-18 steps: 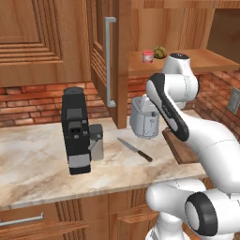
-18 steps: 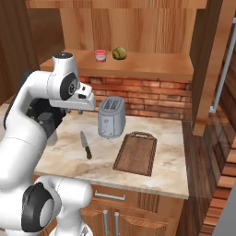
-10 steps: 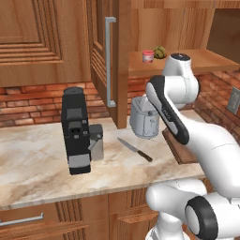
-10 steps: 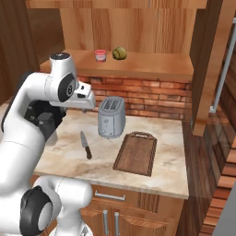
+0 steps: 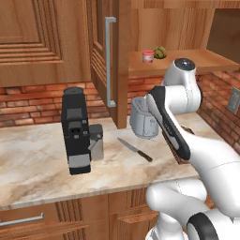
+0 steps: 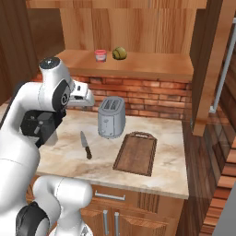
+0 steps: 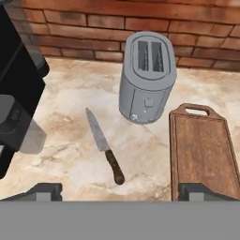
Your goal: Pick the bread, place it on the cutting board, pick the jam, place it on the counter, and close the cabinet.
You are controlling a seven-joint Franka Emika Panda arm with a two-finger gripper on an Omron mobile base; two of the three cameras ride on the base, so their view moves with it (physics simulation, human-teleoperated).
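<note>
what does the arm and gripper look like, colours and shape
The arm is made of glossy white rounded segments with dark grey to black bands and caps at the joints. The gripper ends in two small dark grey blocky fingertips. No cables are visible.

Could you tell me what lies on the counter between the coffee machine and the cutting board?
A knife lies between the coffee machine and the cutting board, on bare counter, in the hand view.

Home kitchen, rendered. Seen below the hand: marbled counter [image 7: 70, 140] w/ toaster [image 7: 146, 77], knife [image 7: 104, 145], cutting board [image 7: 201, 150]; coffee machine [image 5: 76, 129] off to its side. Brick backsplash [image 7: 93, 23] ahead, wooden cabinet [image 5: 112, 61] above, drawers [image 6: 120, 203] under.
</note>
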